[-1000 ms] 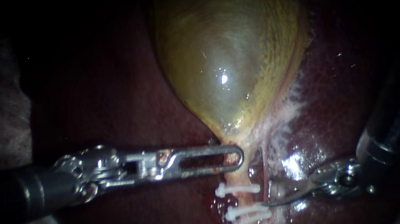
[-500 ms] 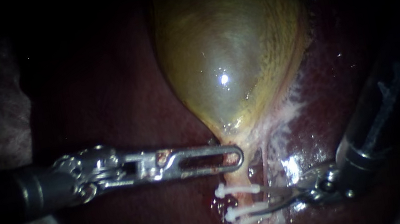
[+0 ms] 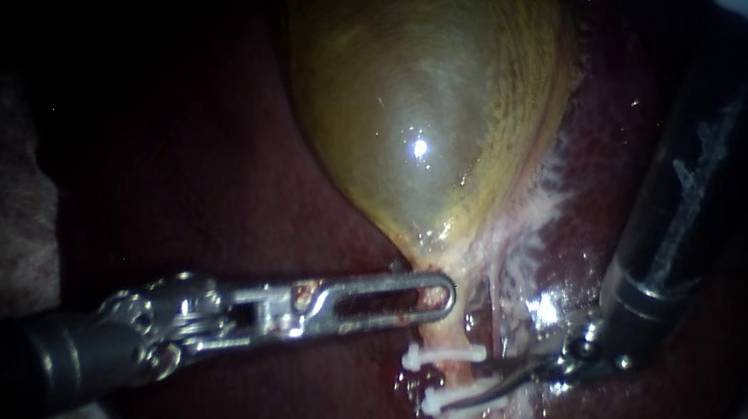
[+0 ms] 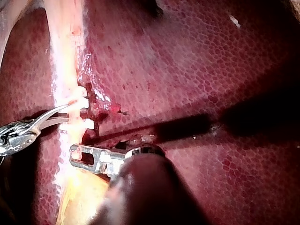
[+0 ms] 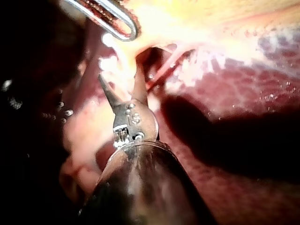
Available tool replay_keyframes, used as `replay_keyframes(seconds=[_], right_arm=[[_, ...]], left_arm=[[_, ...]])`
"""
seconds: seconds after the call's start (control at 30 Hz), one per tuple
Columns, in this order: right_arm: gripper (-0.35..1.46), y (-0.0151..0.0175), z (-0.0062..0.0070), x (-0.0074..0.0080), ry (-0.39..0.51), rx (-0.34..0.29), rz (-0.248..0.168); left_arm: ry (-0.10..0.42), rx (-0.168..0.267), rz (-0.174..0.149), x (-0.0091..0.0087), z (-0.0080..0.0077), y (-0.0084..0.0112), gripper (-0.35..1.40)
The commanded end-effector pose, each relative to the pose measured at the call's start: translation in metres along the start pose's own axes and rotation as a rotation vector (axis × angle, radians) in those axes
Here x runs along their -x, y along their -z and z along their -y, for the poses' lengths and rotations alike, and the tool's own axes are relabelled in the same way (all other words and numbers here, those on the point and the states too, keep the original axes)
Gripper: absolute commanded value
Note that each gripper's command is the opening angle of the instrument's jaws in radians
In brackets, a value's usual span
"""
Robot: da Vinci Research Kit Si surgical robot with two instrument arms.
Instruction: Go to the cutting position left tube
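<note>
While the left instrument (image 3: 444,291) lay level across the liver (image 3: 254,402), its end effector was closed on the gallbladder (image 3: 427,99) at the neck, just above the clips (image 3: 444,355). The right instrument (image 5: 121,84) stood at the other side, its end effector's jaws open (a clear V in the right wrist view) and set against the left tube (image 3: 448,329) among the clips, beside a thin red tube (image 3: 495,306). That pale left tube ran down from the neck.

Gallbladder (image 3: 432,98) lies on liver (image 3: 221,205), its neck running down into left tube (image 3: 443,330). Clips (image 3: 444,355) sit across tube. Left instrument (image 3: 444,291) reaches neck from left, above clips. Right instrument (image 3: 481,390), jaws apart, meets tube between clips.
</note>
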Motion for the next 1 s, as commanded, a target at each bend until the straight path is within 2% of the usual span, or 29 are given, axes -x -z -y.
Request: replay_keyframes(seconds=[0.03,0.3,0.63,1.0], right_arm=[[1.16,0.0,-0.0001,-0.0001,0.0,0.0,0.0],[1.09,-0.0008,-0.0005,-0.0009,-0.023,-0.014,-0.01],[0.92,-0.0022,-0.0002,-0.002,-0.05,-0.05,-0.005],[0.87,-0.0025,0.0,-0.0025,-0.056,-0.06,-0.024]], left_arm=[[-0.002,0.0,0.0,0.0,0.0,0.0,-0.35],[-0.002,0.0,0.0,0.0,0.0,0.0,-0.35],[-0.002,0.0,0.001,0.0001,-0.0001,0.0001,-0.35],[-0.002,0.001,0.001,0.0001,-0.0001,0.0001,-0.35]])
